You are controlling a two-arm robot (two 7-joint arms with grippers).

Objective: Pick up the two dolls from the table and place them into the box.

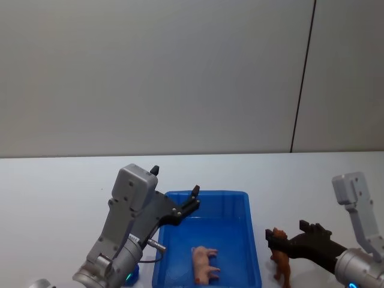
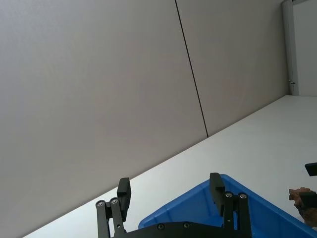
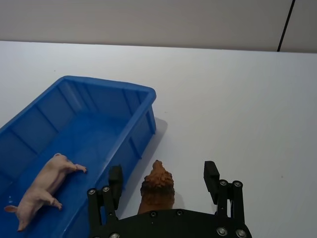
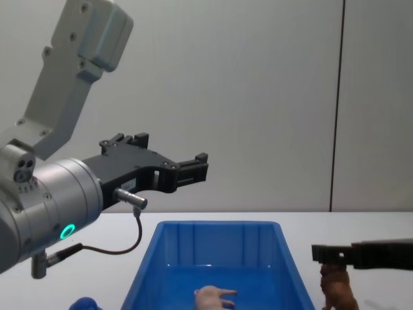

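I hold right gripper (image 3: 162, 174) wide astride lion doll (image 3: 157, 189), apparently untouched; off-centre closing could topple it; left gripper (image 2: 170, 184) wide above box (image 2: 262, 210).

Plain pale grey flat wall panels (image 1: 150, 72) across the background, split by a thin dark vertical seam (image 1: 303, 75). Pale upright frame strip (image 2: 286, 44) at the wall's far end. Small rounded blue object (image 4: 84, 303) low on the left, too cropped to identify.

chest: pink doll (image 4: 216, 298) cut by edge | right wrist: lion doll (image 3: 157, 189) rear hidden
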